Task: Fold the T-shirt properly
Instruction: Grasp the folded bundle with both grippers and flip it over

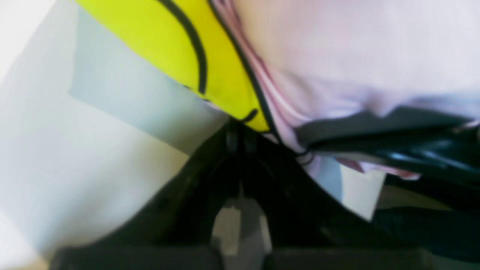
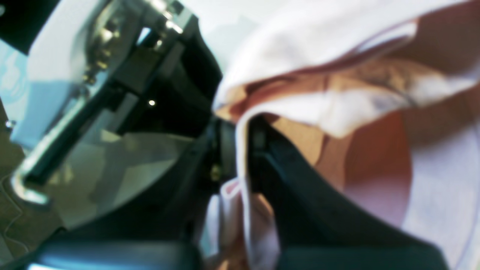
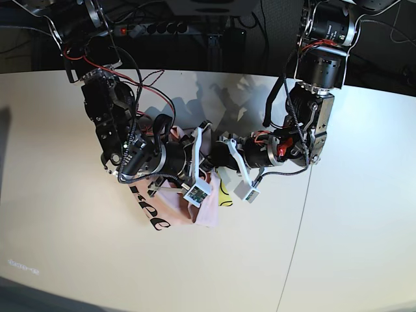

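The pale pink T-shirt (image 3: 177, 209) lies partly on the white table (image 3: 65, 234) and is partly held up by my grippers, with black lettering and a yellow print showing. My two grippers meet over it. In the left wrist view my left gripper (image 1: 240, 129) is shut on the T-shirt (image 1: 356, 56) at an edge next to the yellow print (image 1: 168, 37). In the right wrist view my right gripper (image 2: 242, 150) is shut on a folded hem of the T-shirt (image 2: 318, 41). In the base view the fingertips of both are hidden by cloth and camera mounts.
A dark seam (image 3: 296, 234) runs down the table right of the shirt. Loose red and black cables (image 3: 140, 81) hang off the arm on the base view's left. A power strip (image 3: 156, 28) lies behind the table's far edge.
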You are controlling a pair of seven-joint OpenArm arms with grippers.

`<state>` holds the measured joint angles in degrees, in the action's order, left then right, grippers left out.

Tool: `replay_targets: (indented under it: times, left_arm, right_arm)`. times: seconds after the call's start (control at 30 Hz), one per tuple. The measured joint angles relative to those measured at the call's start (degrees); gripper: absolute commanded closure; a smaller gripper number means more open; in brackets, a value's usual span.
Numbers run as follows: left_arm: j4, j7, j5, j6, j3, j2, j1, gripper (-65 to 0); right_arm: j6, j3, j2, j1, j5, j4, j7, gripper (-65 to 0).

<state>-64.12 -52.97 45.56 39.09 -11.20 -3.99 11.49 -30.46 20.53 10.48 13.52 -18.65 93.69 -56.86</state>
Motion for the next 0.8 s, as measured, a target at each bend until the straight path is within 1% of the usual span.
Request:
replay_targets:
  times: [0.07, 0.1, 0.13, 0.27, 0.33, 0.4, 0.5, 0.67, 0.8]
  left_arm:
    - [0.0, -1.6, 2.01, 0.0, 0.04, -0.2, 0.13, 0.0]
    - [-0.02, -2.78, 3.02, 0.02, 0.46, -0.31, 0.15, 0.0]
    - [-0.02, -3.89, 4.59, 0.02, 1.2, -0.31, 0.13, 0.0]
    - [-0.24, -9.81, 9.99, 0.13, 6.62, 0.09, 0.09, 0.0]
    - [-0.59, -11.43, 12.11, 0.02, 9.75, -0.17, -0.2, 0.0]
    - [-0.94, -12.15, 13.55, 0.0, 12.02, -1.77, -0.35, 0.0]
    - [-1.22, -12.17, 13.73, -0.02, 14.12, -4.68, -0.17, 0.0]
    - [-1.22, -12.26, 14.53, 0.0, 14.21, -9.18, -0.35, 0.0]
    - [-1.22, -12.33, 15.61, 0.0, 14.16, -12.76, -0.33, 0.0]
  right_arm:
    - [0.0, 0.0, 0.0, 0.0, -0.11, 0.02, 0.39, -19.1]
    - [0.0, 0.0, 0.0, 0.0, -0.07, 0.02, 0.74, -21.7]
    - [0.0, 0.0, 0.04, 0.0, -0.2, 0.02, 1.25, -22.6]
    - [0.0, 0.0, -0.02, 0.17, -1.51, 0.02, 2.08, -22.6]
    - [0.0, 0.13, -0.02, 0.13, -2.82, 0.0, 1.51, -22.6]
    - [0.0, 0.15, -0.5, -0.07, -3.78, 0.0, 1.2, -22.6]
    - [0.0, 0.15, -2.54, 0.02, -3.78, 0.0, 1.11, -22.6]
    - [0.0, 0.46, -6.32, 0.0, -5.05, 0.0, 1.11, -22.6]
    - [0.0, 0.9, -9.05, -0.02, -4.85, 0.0, 1.11, -22.6]
